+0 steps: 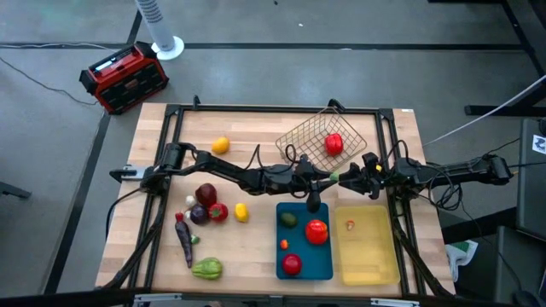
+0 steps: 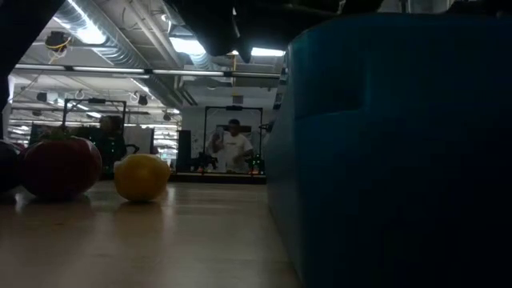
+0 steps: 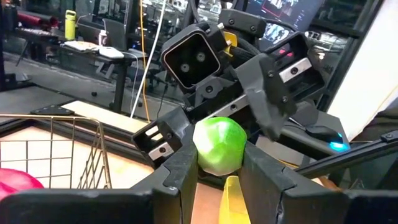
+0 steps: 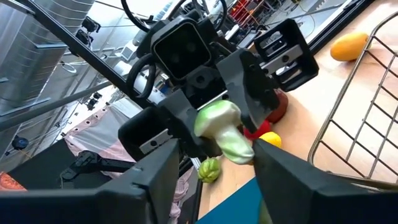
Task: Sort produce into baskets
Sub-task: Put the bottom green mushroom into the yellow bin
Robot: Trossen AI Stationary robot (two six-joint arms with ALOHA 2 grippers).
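- Grippers meet above the middle of the table: the left gripper (image 1: 328,178) comes from the left side and the right gripper (image 1: 348,177) from the right side, nose to nose, between the wire basket (image 1: 317,130) on the far side and the blue tray (image 1: 326,271) on the near side.
- Left jaws are clenched on a small green fruit (image 3: 218,146); the fingers (image 3: 181,171) press it on both sides.
- Right jaws are released and stand around the same green fruit, one on each side; I cannot tell if the right fingers (image 4: 157,167) touch it.
- Wire basket holds one red fruit (image 1: 333,143).
- Blue tray holds a dark green fruit (image 1: 289,219), a red tomato (image 1: 316,230), a small orange piece (image 1: 284,245) and another red fruit (image 1: 292,264).
- Yellow tray (image 1: 381,270) is just beside the blue tray, on its right, and has one small orange thing (image 1: 350,226) inside.
- Left part of the table: a yellow-orange fruit (image 1: 220,145) lies far; nearer lie a dark red fruit (image 1: 206,194), a purple one (image 1: 198,213), a red one (image 1: 218,211), a yellow lemon (image 1: 241,211), a long purple vegetable (image 1: 185,241) and a green pepper (image 1: 206,269).
- Red-and-black box (image 1: 124,78) stands on the floor, beyond the far left corner.
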